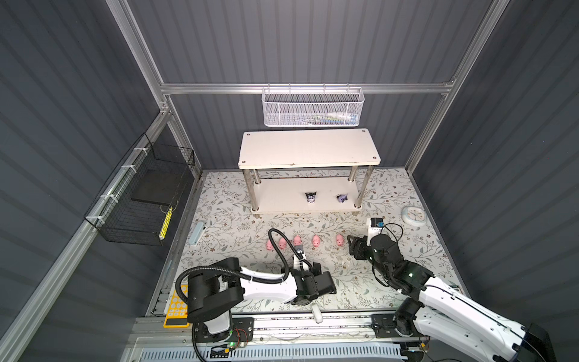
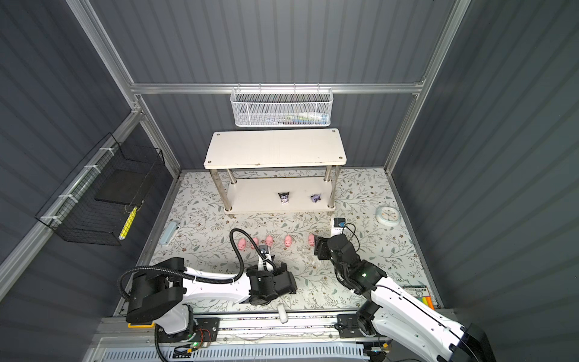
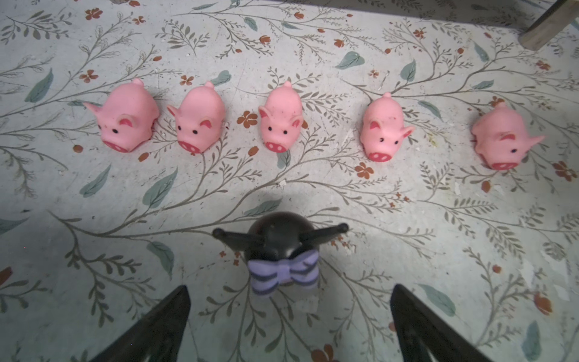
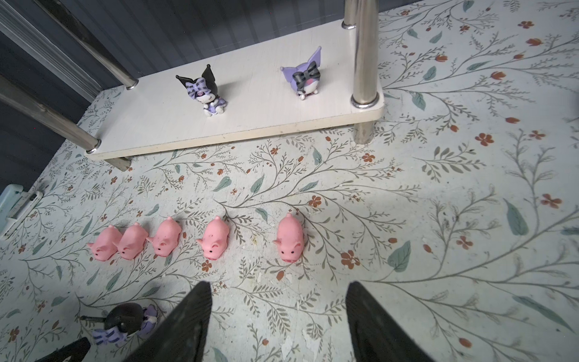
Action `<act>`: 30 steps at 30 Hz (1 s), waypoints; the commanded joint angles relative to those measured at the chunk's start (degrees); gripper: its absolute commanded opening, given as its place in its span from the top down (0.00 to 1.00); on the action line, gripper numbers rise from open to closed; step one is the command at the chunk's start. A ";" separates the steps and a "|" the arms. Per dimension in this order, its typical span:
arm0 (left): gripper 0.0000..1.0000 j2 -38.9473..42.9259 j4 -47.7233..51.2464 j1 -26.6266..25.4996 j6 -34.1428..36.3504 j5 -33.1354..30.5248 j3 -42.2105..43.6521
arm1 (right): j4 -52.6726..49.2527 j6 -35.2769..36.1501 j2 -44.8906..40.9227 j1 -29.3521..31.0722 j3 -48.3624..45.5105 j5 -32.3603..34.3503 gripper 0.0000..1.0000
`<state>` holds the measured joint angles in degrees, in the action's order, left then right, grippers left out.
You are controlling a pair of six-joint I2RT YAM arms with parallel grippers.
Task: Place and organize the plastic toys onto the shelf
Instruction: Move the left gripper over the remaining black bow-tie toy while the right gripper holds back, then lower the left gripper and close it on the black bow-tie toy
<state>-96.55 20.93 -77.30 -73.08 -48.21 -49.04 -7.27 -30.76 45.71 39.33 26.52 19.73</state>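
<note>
Five pink pigs [image 3: 283, 120] stand in a row on the floral table, snouts toward me; both top views show the row [image 1: 297, 240] [image 2: 269, 240]. A black horned figure with a purple bow [image 3: 282, 244] stands just ahead of my left gripper [image 3: 289, 288], which is open with the figure at the mouth of its fingers, untouched. My right gripper [image 4: 279, 283] is open and empty, a little short of the rightmost pig [image 4: 289, 238]. Two more figures [image 4: 203, 89] [image 4: 305, 76] stand on the lower board [image 4: 250, 119] of the shelf [image 1: 308, 147], whose top board is bare.
A white mesh basket [image 1: 311, 108] hangs on the back rail above the shelf. A black wire basket [image 1: 141, 200] hangs on the left wall. A round clock [image 1: 413, 215], a small white box [image 1: 376, 225], a pale blue case [image 1: 197, 232] and a yellow calculator [image 1: 177, 308] lie around the table's edges.
</note>
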 commanded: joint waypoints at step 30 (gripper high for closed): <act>0.23 -4.35 -1.85 2.49 3.75 -0.38 -1.86 | 4.19 1.07 3.77 -2.67 -0.97 -3.20 0.30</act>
<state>-100.16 18.55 -75.26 -69.63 -47.99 -49.80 -4.16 -29.76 49.23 36.95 26.37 16.80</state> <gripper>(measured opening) 0.778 0.700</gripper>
